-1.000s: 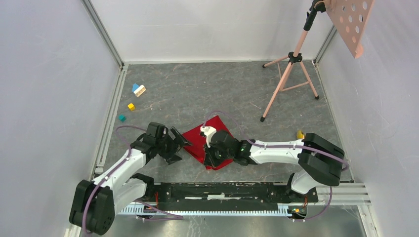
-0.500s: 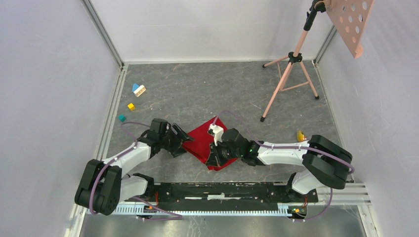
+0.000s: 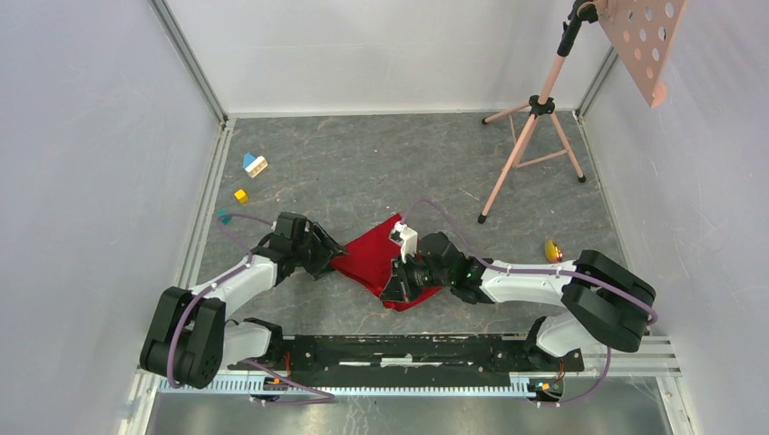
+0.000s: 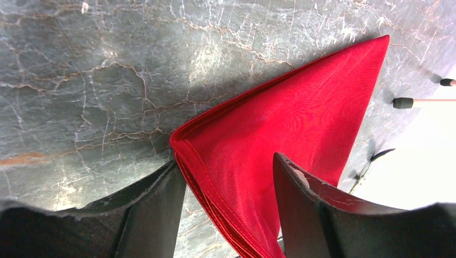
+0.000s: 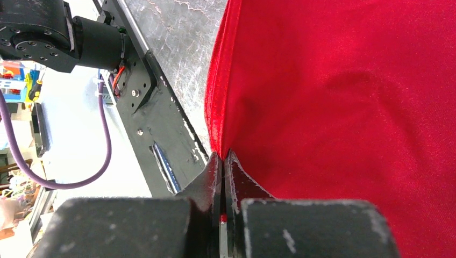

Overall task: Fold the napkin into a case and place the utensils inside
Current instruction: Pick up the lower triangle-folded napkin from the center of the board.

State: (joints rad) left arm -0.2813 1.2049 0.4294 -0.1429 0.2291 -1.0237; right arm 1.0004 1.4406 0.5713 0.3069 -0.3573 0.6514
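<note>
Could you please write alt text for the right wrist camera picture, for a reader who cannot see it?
The right gripper, fingers pressed together, pinches the corner of a folded bright red napkin that fills most of the picture. To the left lie grey marbled table and a black mounting rail.

Overhead camera looks down; close wrist cameras share the napkin (image 3: 367,258).

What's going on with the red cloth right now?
Both arms are working the napkin. The right end effector is shut on its near corner, pinching the layered edge. The left end effector is open, with its fingers on either side of the napkin's left corner and not closed on it. The cloth lies in layers but is broad rather than narrow, so the folding looks unfinished.
</note>
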